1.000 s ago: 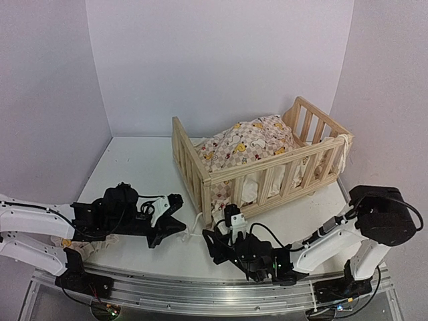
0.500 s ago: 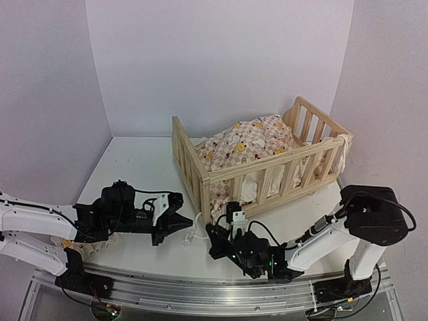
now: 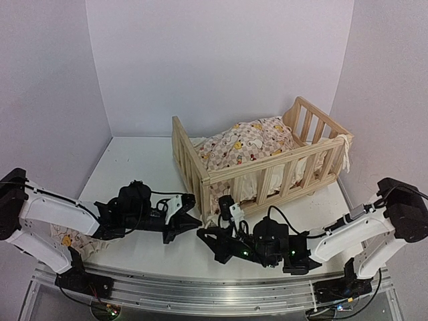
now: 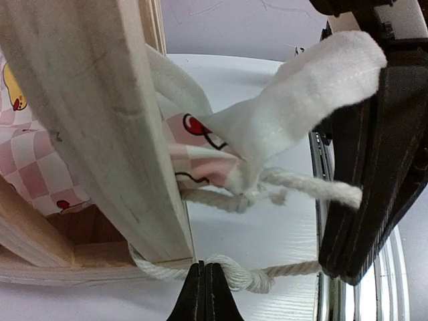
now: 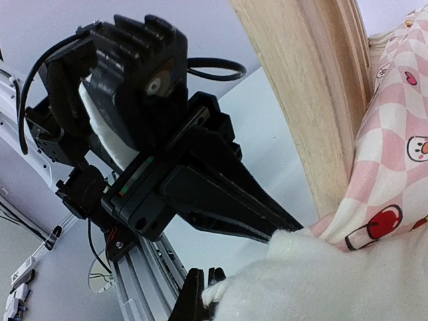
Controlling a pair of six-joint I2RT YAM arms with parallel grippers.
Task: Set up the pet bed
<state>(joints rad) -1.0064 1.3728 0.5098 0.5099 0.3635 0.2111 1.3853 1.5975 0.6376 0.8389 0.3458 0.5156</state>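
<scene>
**Orientation.** The pet bed (image 3: 267, 175) is set on the right rear part of the table (image 3: 134, 167). In the top view its long axis runs from near-left to far-right, with one long side turned toward the arm bases.

**Appearance.** The frame (image 3: 189, 160) is crib-like, of pale, unpainted pine with flat vertical slats under a straight top rail. The cushion (image 3: 244, 144) is heaped inside, rising above the rails. It is printed in pink-and-white checks with yellow ducks and cherries. A soft cream ruffle (image 4: 294, 100) hangs out past the near corner post (image 4: 100, 120), whose grain is plainly seen.

**Cords.** Twisted white tie cord (image 4: 301, 187), knotted, lies at the foot of that post.

**Grippers.** The left gripper (image 3: 192, 219) is fully closed. Its tips touch the knotted cord, but a grip cannot be confirmed. The right gripper (image 5: 204, 294) is closed, with a cord end pinched between its tips.
</scene>
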